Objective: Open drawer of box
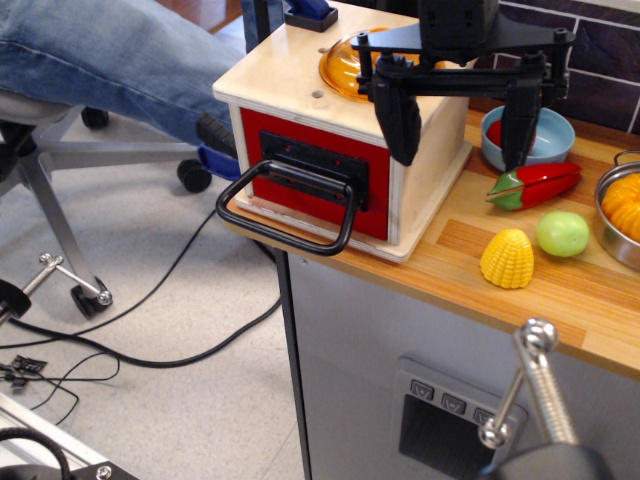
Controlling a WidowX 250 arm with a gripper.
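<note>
The box (pixel 290 80) is a pale wooden cube at the left end of the wooden counter (pixel 590 300), with holes in its flat top. Its drawer (pixel 375 210) has a red front that sits flush with the box. A black plate (pixel 315 160) is on the front, and a large black loop handle (pixel 285 215) sticks out past the counter edge. My black gripper (pixel 462 158) hangs open over the box's right side. Its left finger (pixel 400 120) is in front of the box's top right corner and its right finger (pixel 520 125) is over the counter. It holds nothing and is apart from the handle.
An orange dome (pixel 340 65) sits on the box top. Right of the box lie a blue bowl (pixel 550 140), a red pepper (pixel 535 185), a green ball (pixel 563 233), yellow corn (pixel 507 258) and a metal pot (pixel 620 240). A grey button panel (pixel 445 415) is below. A seated person's leg (pixel 110 60) is at left.
</note>
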